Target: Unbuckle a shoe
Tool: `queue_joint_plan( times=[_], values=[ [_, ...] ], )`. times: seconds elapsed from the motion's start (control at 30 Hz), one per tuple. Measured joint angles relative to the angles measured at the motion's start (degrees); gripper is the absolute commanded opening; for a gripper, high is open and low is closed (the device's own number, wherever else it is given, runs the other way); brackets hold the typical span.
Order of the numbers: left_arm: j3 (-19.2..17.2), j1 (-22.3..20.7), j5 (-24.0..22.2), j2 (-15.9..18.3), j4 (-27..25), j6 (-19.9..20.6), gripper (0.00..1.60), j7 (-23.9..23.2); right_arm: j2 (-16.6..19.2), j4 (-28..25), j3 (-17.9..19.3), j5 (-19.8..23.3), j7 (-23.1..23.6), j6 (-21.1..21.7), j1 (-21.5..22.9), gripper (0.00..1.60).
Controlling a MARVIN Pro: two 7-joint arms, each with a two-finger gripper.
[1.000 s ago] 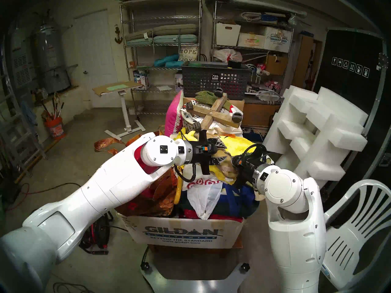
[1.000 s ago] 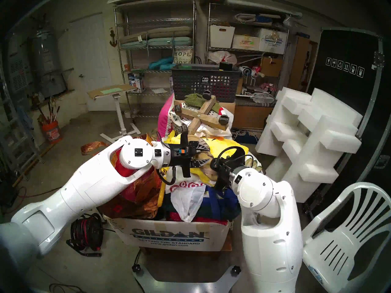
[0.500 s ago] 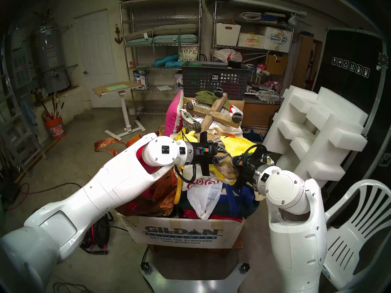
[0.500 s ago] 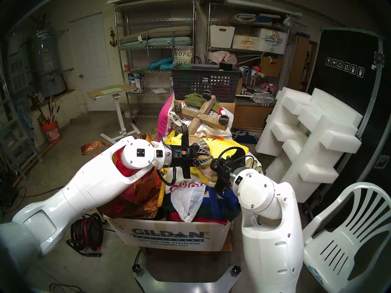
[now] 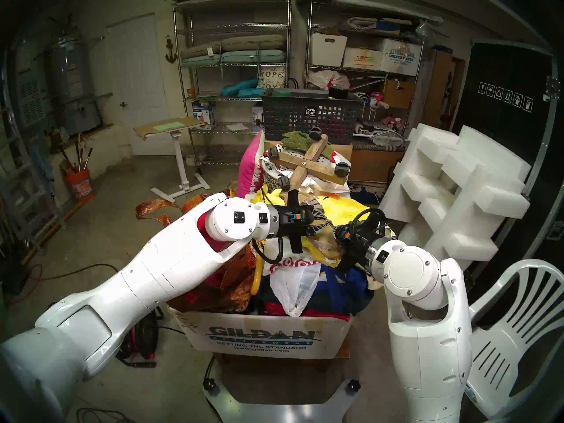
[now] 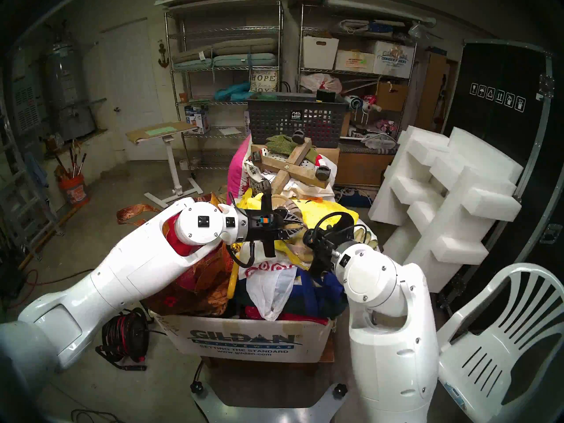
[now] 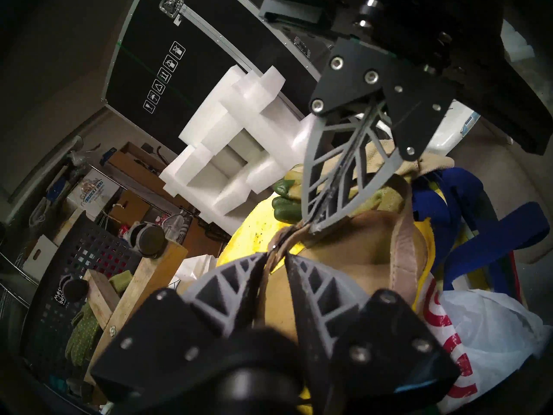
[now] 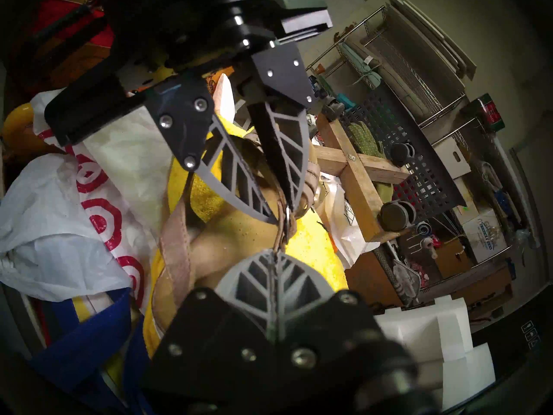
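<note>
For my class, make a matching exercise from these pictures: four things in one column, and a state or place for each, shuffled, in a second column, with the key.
Things
1. right gripper
2. left gripper
3. dark plastic mesh basket
4. white plastic bag with red rings

States or places
A. behind the wooden caster cross
B. part closed around the tan sandal's thin ankle strap
C. lying in the front of the pile
D. shut on the strap's end

Pairs: 1-D, 2-B, 3-A, 4-C

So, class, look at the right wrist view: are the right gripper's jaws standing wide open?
No: the right gripper has its jaws pressed together on the thin strap of the shoe, just below the small buckle.
</note>
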Motion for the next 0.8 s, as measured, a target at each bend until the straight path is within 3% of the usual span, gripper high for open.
queue_joint_plan(
  times=[0.53, 0.7, 0.8],
  values=[
    [-0.3, 0.3, -0.6, 0.1, -0.1, -0.2, 0.86, 0.4, -0.1, 1.0, -0.3, -0.4, 0.0, 0.3, 0.4, 0.0],
    [-0.5, 0.4, -1.0, 0.2, -0.1, -0.5, 0.68, 0.4, -0.2, 1.2, -0.5, -0.9, -0.1, 0.8, 0.7, 0.0],
    [-0.5, 0.4, -1.4, 0.4, -0.1, -0.8, 0.67, 0.2, -0.2, 1.4, -0.7, -1.2, -0.1, 1.2, 0.9, 0.0]
  ],
)
